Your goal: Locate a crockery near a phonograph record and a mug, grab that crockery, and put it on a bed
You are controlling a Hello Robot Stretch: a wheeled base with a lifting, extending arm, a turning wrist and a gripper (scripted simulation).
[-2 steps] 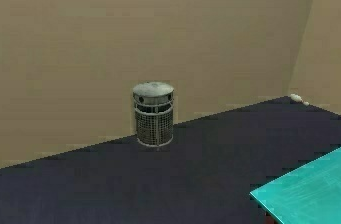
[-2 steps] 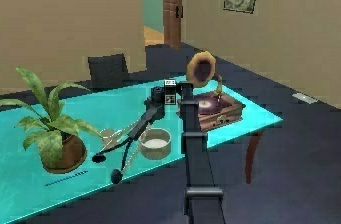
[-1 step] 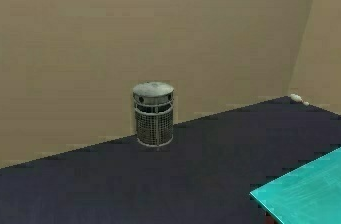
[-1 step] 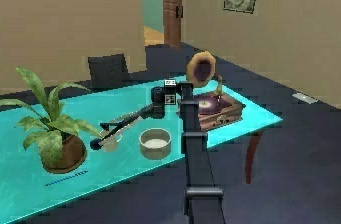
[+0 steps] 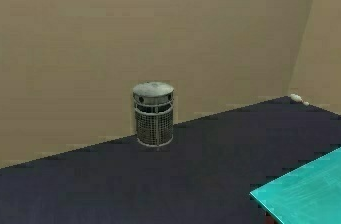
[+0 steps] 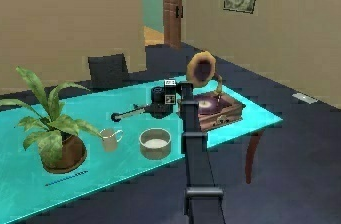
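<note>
Currently the arm [image 6: 200, 170] reaches out across the table [image 6: 13, 185], gripper [image 6: 128, 112] beyond the white bowl [image 6: 155, 143], which stands beside a mug [image 6: 111, 138]; whether the gripper holds anything, I cannot tell.

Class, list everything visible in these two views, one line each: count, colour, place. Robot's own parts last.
bin: one, grey mesh, by the wall, forward view
table: one, turquoise, arm side view's foreground
plant: one, green in brown pot, table's left
mug: one, pale, right of plant
bowl: one, pale, right of mug
gramophone: one, brass horn, reddish box, table's right
chair: one, dark, behind table
arm: one, dark, over table
gripper: one, dark, at arm's far end
</note>
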